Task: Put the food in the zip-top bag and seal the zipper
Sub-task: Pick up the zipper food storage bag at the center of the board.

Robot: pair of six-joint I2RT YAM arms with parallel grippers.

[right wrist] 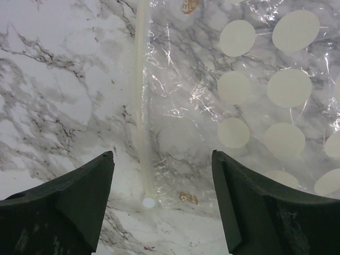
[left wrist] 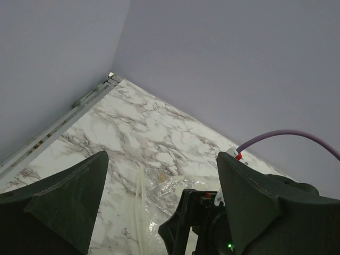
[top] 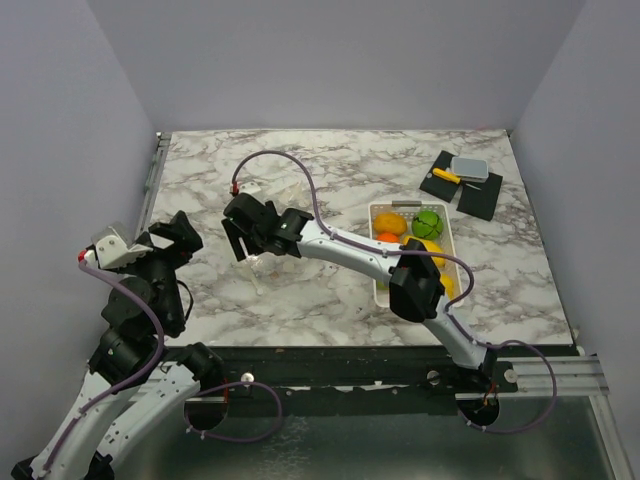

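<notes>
The zip-top bag (right wrist: 212, 122) lies flat on the marble surface (top: 300, 160), and nothing is in it. Its zipper (right wrist: 141, 106) is the pale strip down one side of the bag. I cannot tell if the zipper is pressed shut.

The right gripper (right wrist: 162, 159) hangs just above the bag, over the zipper. Its two fingers are wide apart and hold nothing. The left gripper (left wrist: 162, 155) is off to the left of the bag, pointed toward it. Its fingers are apart too, and it holds nothing.

The food (top: 391, 224) sits in a white basket (top: 410, 206), well off to the right of the bag.

I think the job now is getting the bag open. Next, the right gripper should go down and pinch only the top layer by the zipper. That thin plastic may slip.
</notes>
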